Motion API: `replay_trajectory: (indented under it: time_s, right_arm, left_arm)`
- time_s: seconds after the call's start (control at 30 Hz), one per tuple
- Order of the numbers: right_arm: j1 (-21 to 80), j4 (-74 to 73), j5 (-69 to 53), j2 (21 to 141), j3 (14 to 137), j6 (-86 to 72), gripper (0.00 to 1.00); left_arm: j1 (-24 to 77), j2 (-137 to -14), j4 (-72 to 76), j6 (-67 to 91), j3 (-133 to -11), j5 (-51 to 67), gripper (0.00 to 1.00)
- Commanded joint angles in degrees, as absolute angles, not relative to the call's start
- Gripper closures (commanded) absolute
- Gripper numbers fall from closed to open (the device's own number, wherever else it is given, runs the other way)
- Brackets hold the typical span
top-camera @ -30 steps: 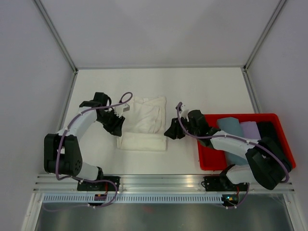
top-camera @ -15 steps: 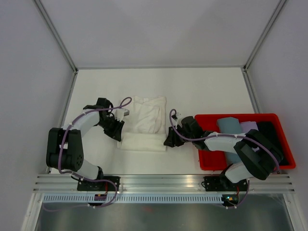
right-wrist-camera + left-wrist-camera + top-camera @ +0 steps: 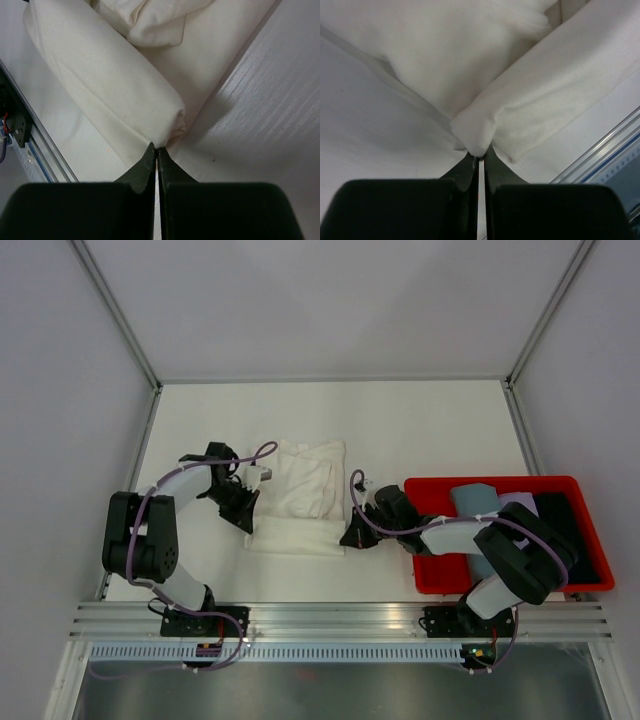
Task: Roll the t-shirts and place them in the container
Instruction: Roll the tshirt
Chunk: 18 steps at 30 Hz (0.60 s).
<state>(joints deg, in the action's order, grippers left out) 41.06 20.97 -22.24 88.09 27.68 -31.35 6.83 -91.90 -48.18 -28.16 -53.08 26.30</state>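
Seen from above, the left end effector (image 3: 245, 517) is clenched on the left end of a cream t-shirt (image 3: 305, 485), whose near part is folded over in a flat strip. Its wrist view shows a corner of the strip pinched between the closed tips. The strip stretches away to this end effector's right, and the rest lies flat on the white desk (image 3: 420, 430) beyond it. At the strip's far end, the right end effector (image 3: 349, 537) is also clenched, its tips touching the strip's end corner. Cloth is caught there. Behind that end effector, to its right, a red bin (image 3: 440, 582) holds a grey-blue t-shirt (image 3: 474, 498) and a black t-shirt (image 3: 560, 512), partly hidden by the right arm (image 3: 510, 550).
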Motion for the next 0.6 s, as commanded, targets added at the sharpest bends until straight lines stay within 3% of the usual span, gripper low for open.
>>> replay_trajectory:
  time_s: [0.0,0.53,0.57]
  right_arm:
    - [41.4,21.1,-23.2,86.6,29.4,-30.7,1.00]
    - [41.0,12.7,-23.6,87.0,34.1,-22.6,1.00]
    - [41.1,12.3,-23.6,87.6,34.4,-22.4,0.94]
  left_arm:
    - [6.7,-90.3,-48.3,-29.5,-53.4,26.9,0.98]
    - [1.1,-88.6,-53.7,-35.7,-53.1,25.2,0.98]
    - [1.2,-89.0,-53.9,-35.6,-53.1,25.6,0.96]
